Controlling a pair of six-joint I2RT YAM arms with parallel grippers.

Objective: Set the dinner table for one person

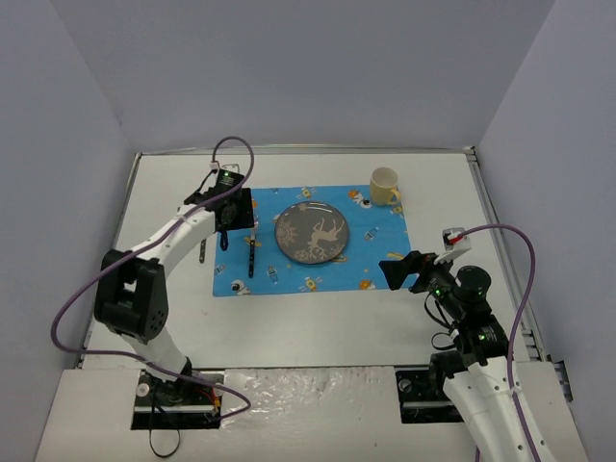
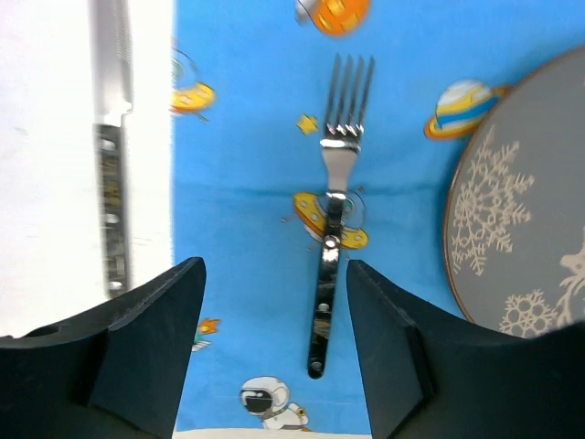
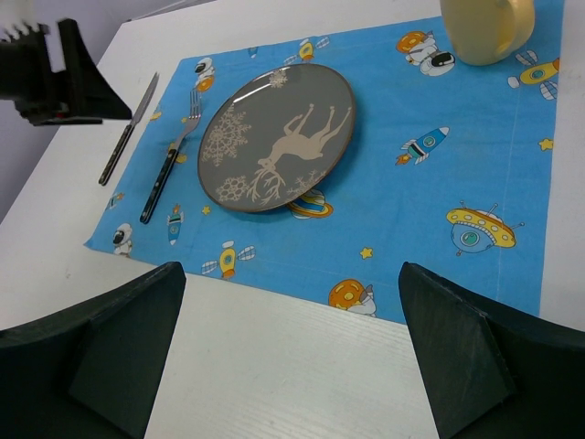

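Note:
On the white dinner table (image 1: 318, 318) a blue space-print placemat (image 1: 375, 252) carries a grey deer-print plate (image 1: 312, 232) and a yellow mug (image 1: 385, 185). A fork (image 2: 334, 229) lies flat on the mat left of the plate, tines pointing away. A knife (image 2: 111, 155) lies on the bare table just off the mat's left edge. My left gripper (image 1: 229, 223) hovers open just left of the fork's tines and holds nothing. My right gripper (image 1: 404, 269) stands wide open and empty over the mat's near right edge.
Grey walls enclose the table on three sides, with a thin metal rim (image 1: 478, 183) along its edges. In the right wrist view the plate (image 3: 279, 137), fork (image 3: 169, 169) and knife (image 3: 123, 146) lie far left, and the left gripper (image 3: 55, 73) is above them.

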